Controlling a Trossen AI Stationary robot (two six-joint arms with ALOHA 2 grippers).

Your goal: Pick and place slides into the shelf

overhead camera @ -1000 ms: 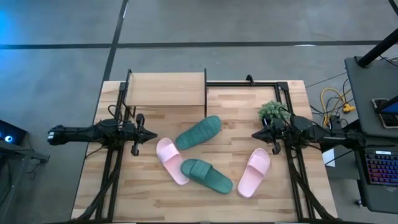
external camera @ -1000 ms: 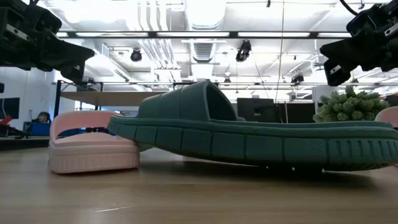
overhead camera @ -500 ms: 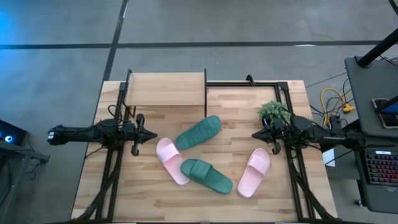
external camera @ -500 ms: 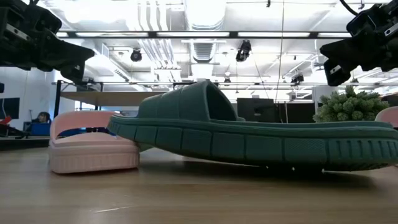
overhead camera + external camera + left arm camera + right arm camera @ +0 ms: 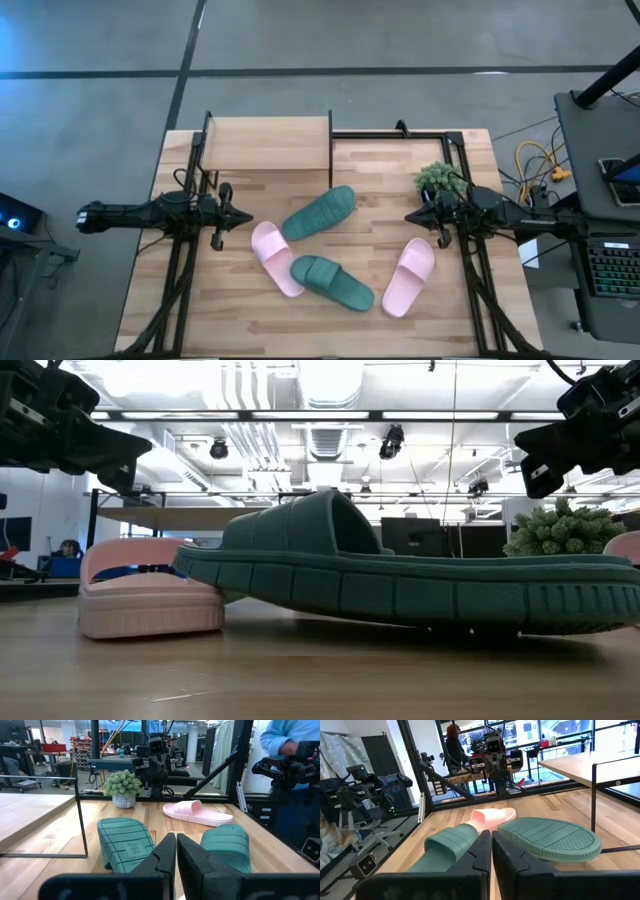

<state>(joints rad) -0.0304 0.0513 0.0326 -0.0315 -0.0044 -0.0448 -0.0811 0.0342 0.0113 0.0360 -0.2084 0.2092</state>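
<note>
All 4 slides lie on the table (image 5: 450,320), none in the shelf (image 5: 268,145): green slide (image 5: 319,212) sole-up beside the shelf, another green (image 5: 333,282) against a pink (image 5: 275,258), second pink (image 5: 409,276) apart. Left gripper (image 5: 246,222) and right gripper (image 5: 410,216) hover closed, holding nothing.

Four slides lie on the table: two dark green slides (image 5: 319,212) (image 5: 333,283) and two pale pink slides (image 5: 274,258) (image 5: 409,276). There is one shelf (image 5: 267,145), one potted plant (image 5: 438,180), and two grippers, the left gripper (image 5: 244,221) and the right gripper (image 5: 412,216).
</note>
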